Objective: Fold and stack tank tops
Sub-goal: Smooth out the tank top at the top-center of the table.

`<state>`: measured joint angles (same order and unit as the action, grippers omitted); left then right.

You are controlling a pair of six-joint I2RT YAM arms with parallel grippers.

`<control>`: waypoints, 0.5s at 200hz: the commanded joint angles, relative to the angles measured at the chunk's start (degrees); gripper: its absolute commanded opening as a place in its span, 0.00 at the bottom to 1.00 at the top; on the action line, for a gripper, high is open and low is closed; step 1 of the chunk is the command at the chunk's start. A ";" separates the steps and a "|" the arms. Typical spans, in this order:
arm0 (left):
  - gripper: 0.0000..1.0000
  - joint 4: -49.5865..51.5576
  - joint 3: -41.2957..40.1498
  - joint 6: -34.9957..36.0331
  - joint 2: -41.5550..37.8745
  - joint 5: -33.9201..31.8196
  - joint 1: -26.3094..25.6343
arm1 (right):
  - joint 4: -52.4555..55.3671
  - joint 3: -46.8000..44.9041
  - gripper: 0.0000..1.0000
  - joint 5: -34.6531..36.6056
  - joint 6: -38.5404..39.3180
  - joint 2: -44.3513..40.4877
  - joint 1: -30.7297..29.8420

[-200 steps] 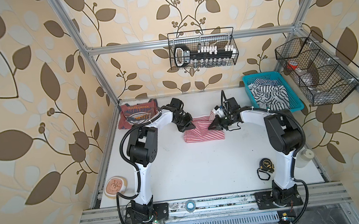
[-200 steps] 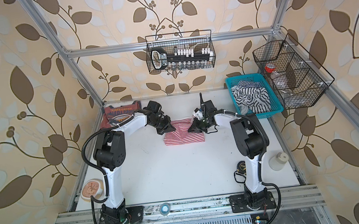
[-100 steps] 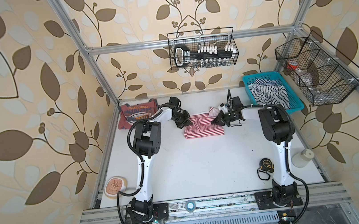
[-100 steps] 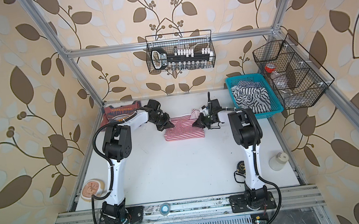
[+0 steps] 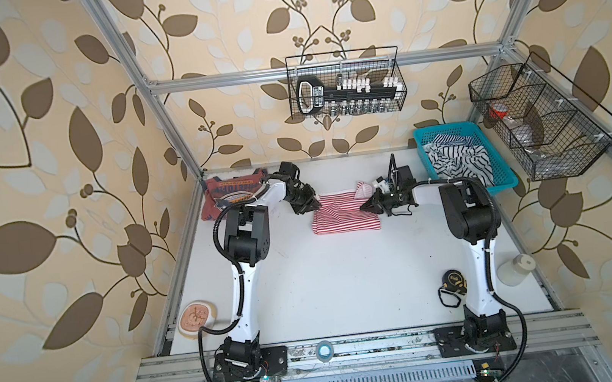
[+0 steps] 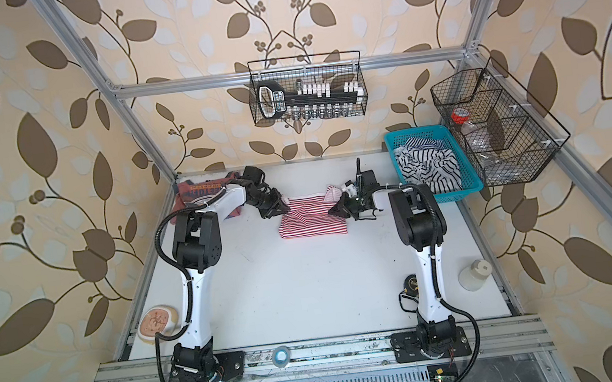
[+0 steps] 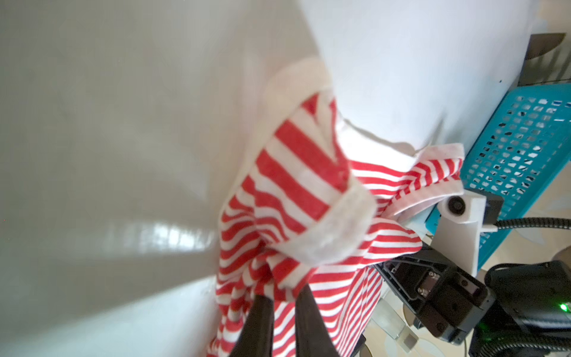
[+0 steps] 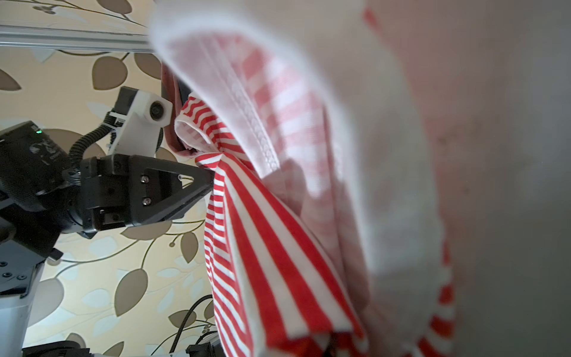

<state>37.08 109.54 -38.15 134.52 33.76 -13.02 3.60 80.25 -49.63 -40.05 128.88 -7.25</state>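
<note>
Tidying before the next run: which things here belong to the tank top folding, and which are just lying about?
Job: striped tank top, dusty red tank top, left end effector, right end effector.
Lying about: tape measure, white bottle, tape roll, round pink pad.

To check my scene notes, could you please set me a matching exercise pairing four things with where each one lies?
1. striped tank top
2. dusty red tank top
3. teal basket
4. tape measure

A. near right of the table
B. far left corner
C. far middle
D. far right corner, holding black-and-white cloth

Pairs: 1-C, 2-B, 3-D, 4-A.
</note>
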 commanded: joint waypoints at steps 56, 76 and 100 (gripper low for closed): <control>0.65 11.88 0.56 13.80 -8.93 -5.85 1.06 | 2.60 -1.06 0.19 -1.75 4.12 -6.96 -1.80; 0.66 8.64 -3.28 14.15 -8.50 -3.96 0.97 | 3.66 -1.58 0.20 -1.76 5.13 -9.33 -1.90; 0.66 4.80 -6.50 14.71 -7.76 -1.16 0.97 | 4.94 -2.35 0.21 -1.51 6.23 -11.55 -1.72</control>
<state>44.31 105.45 -26.00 127.13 29.15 -12.01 6.22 79.44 -50.41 -36.23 120.38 -9.10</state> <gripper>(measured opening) 0.661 0.209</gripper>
